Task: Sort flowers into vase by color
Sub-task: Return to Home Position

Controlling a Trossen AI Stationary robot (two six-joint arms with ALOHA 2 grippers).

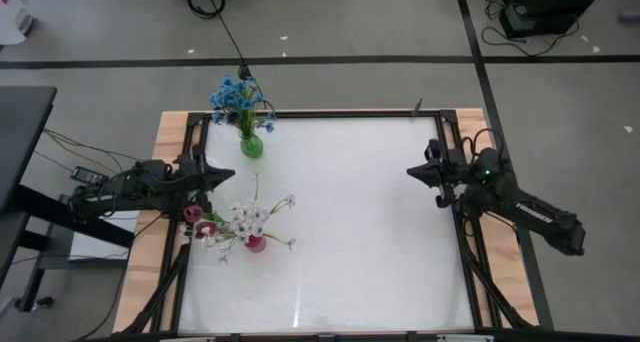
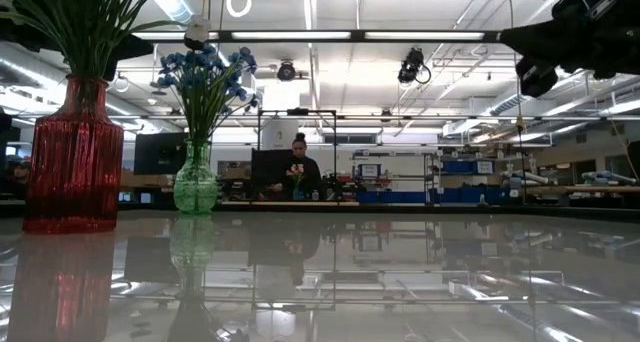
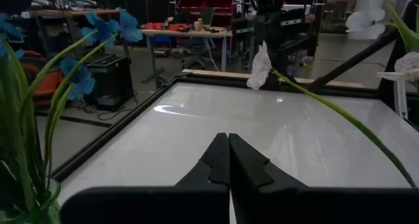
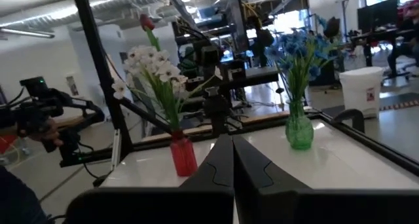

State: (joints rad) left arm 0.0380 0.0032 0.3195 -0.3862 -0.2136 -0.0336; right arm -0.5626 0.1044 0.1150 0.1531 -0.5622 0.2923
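Observation:
A green glass vase [image 1: 251, 145] at the table's far left holds blue flowers [image 1: 238, 97]; it also shows in the low view [image 2: 196, 187] and the right wrist view [image 4: 299, 131]. A red vase [image 1: 256, 243] nearer the front left holds white blossoms [image 1: 248, 218] and pink-red tulip buds [image 1: 192, 215]; it also shows in the low view [image 2: 72, 162] and the right wrist view [image 4: 184, 154]. My left gripper [image 1: 228, 175] is shut and empty, between the two vases. My right gripper [image 1: 412, 170] is shut and empty at the table's right side.
A dark frame [image 1: 462, 232] runs round the white table top. The middle and right of the table [image 1: 370, 242] hold nothing. Cables lie on the floor beyond the far edge. A person [image 2: 300, 172] sits in the room behind the table.

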